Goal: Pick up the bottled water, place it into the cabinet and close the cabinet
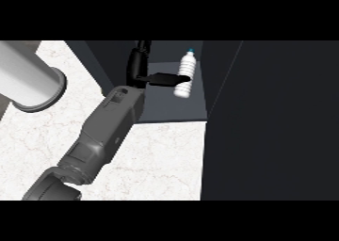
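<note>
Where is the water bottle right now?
In the head view, the water bottle stands upper middle, inside the dark cabinet, with the hand reaching it from the left.

Open cabinet (169, 106) interior roomy; dark door (277, 117) walls off its right side.

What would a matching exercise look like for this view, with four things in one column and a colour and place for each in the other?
Things:
1. bottled water
2. left hand
3. forearm
4. cylinder

Descriptions:
a. grey, coming in from the lower left
b. white with a blue cap, inside the cabinet
c. black, right beside the bottle
d. pale, at the upper left on the counter

Pairs: 1-b, 2-c, 3-a, 4-d
</note>
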